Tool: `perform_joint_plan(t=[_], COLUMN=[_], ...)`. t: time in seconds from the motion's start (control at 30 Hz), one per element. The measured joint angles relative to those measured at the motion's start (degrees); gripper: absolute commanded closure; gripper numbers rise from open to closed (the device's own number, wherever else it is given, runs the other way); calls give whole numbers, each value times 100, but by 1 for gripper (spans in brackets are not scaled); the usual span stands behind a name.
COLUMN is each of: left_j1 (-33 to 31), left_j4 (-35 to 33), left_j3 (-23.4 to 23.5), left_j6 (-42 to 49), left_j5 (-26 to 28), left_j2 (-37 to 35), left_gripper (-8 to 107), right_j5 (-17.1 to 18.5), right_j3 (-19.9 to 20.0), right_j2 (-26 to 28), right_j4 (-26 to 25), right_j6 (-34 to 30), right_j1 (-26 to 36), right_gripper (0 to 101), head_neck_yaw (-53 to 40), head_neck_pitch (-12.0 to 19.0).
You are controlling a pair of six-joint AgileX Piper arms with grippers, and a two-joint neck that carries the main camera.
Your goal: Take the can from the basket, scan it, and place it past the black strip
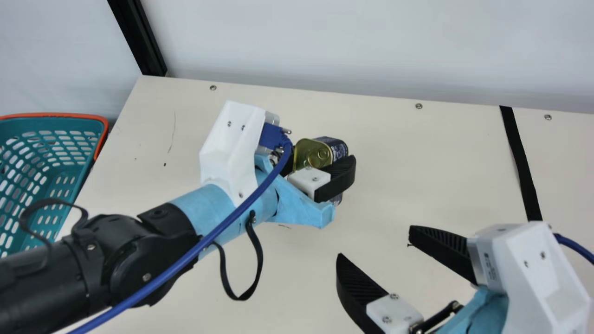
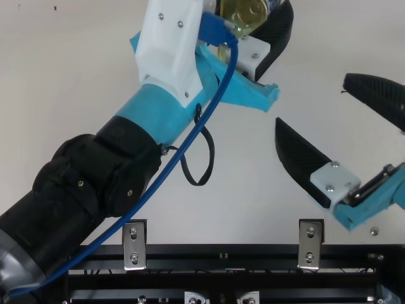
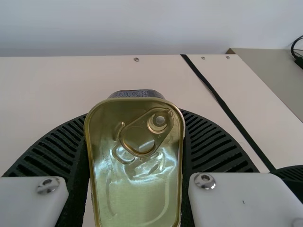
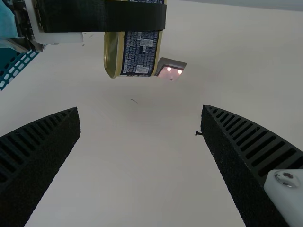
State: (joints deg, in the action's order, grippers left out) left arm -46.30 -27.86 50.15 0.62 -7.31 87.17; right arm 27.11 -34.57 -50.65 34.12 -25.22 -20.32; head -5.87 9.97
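— Clamped on what, with the left gripper?
— On the can, over the desk. Hold steady, turn the dark printed side toward the lit device, probably the scanner; keep clear of the right gripper, spread wide.
— Made of what?
— Glossy gold metal, round-cornered, ring-topped. Beyond, flat and matte: the black strip.

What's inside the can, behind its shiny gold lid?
Behind the lid, the can's dark blue side shows, with pale print. The inside can't be seen, because the closed lid covers it.
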Motion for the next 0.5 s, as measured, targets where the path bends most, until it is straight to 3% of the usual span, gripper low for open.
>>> perform_joint_plan(t=[0.5], left_j1=[0], left_j4=[0], left_j3=[0], left_j6=[0], left_j5=[0], left_j2=[0], left_gripper=[89], right_j5=[957], right_j3=[-381], right_j2=[-977], right_j4=[2118], right_j6=[-2574], right_j1=[1333], right_gripper=[0], head_neck_yaw=[0], head_neck_pitch=[0])
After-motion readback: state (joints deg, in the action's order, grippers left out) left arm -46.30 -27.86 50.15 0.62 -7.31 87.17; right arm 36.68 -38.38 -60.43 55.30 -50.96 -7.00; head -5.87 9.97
